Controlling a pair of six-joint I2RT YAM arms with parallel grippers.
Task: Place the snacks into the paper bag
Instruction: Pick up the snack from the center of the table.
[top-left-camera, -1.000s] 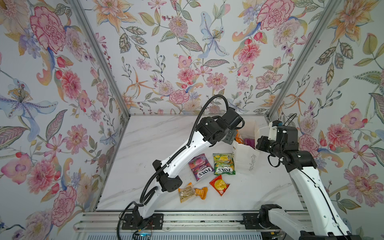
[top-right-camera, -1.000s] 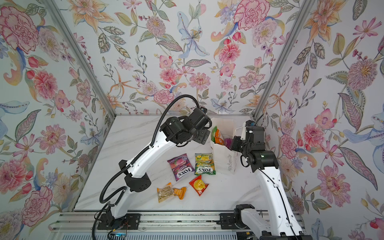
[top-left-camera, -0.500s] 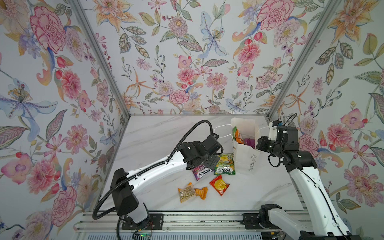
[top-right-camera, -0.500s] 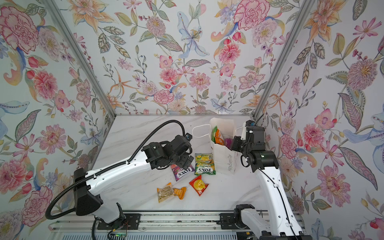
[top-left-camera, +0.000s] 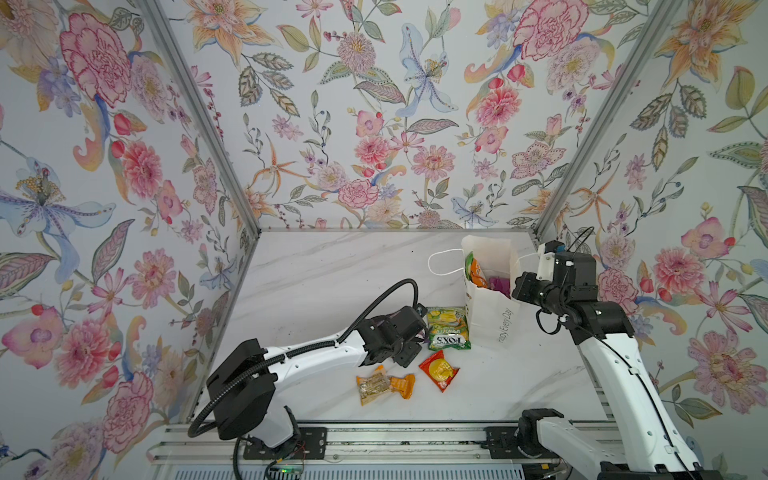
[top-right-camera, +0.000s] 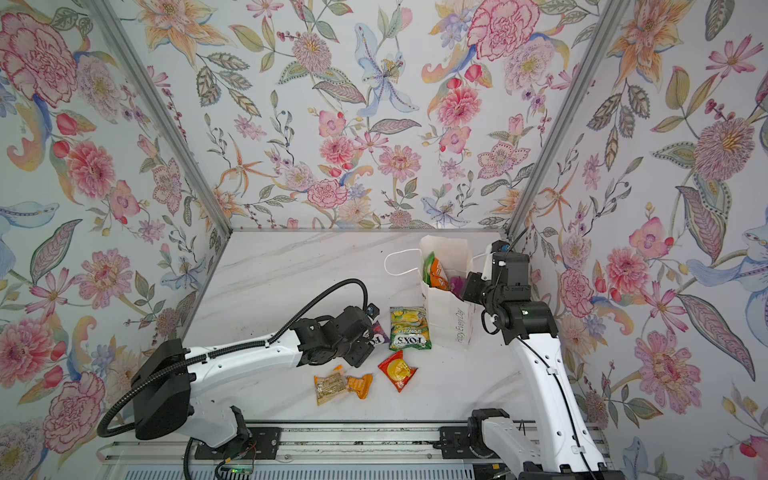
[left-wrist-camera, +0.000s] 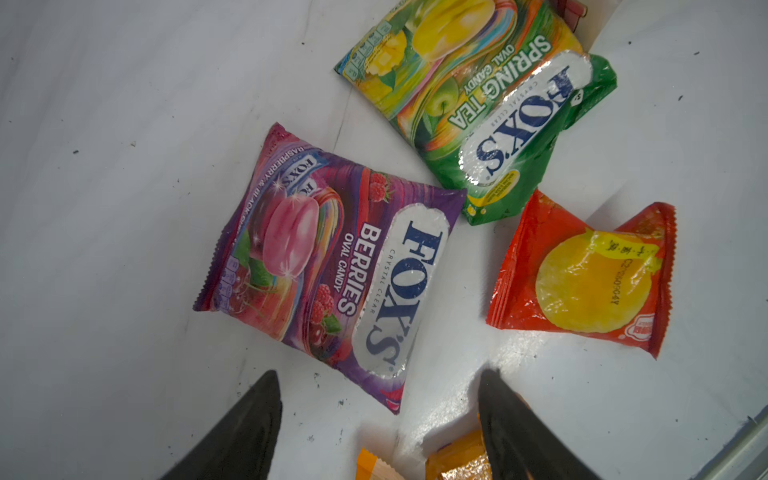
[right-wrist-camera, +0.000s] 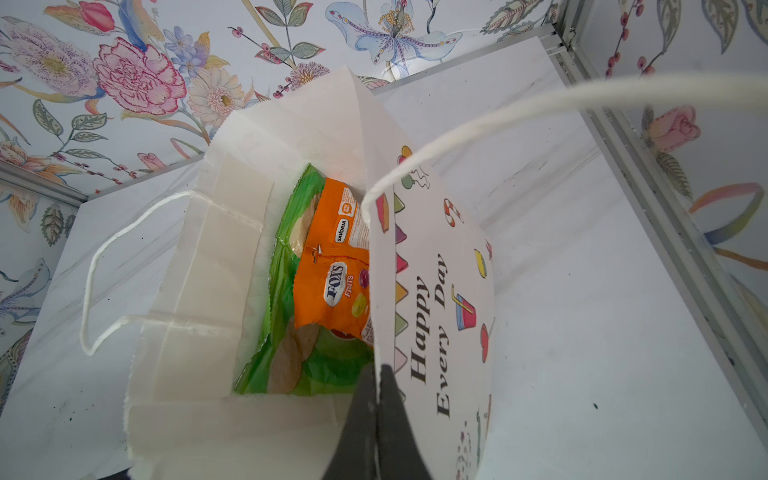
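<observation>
1. down by the front rail, closest to the camera, the orange-wrapped bars (top-left-camera: 384, 384) lie flat on the white table (top-left-camera: 332, 282). the red-orange sachet (top-left-camera: 439, 370) is near them. nothing is touching either one.
2. one step back, the left gripper (left-wrist-camera: 380, 376) hangs over the purple fox's bag (left-wrist-camera: 332, 266). its jaws are spread apart with nothing clamped in them. in the left wrist view the bag lies flat on the table, with its near corner between the two fingertips.
3. just past that is the green fox's bag (left-wrist-camera: 478, 104), corner to corner with the purple one. i can't tell if they actually touch. in both top views it sits just beside the foot of the paper bag (top-left-camera: 494, 320).
4. the paper bag stands upright near the back right corner with its mouth open. the right gripper (right-wrist-camera: 378, 368) is pinched shut on the rim of the printed wall, which looks like it's holding the mouth open.
5. inside i can see a green chips bag (right-wrist-camera: 282, 332), an orange fox's bag (right-wrist-camera: 332, 282) and something purple (top-left-camera: 498, 284).
6. my read: three packets are in and five are out, and the purple fox's bag is the pick in hand. the next move would be to drop lower and close on that corner. it's glossy and flat, so the grip could slip. after that it needs lifting clear of the rim and the cord handle (top-left-camera: 440, 262) and letting go over the opening.
</observation>
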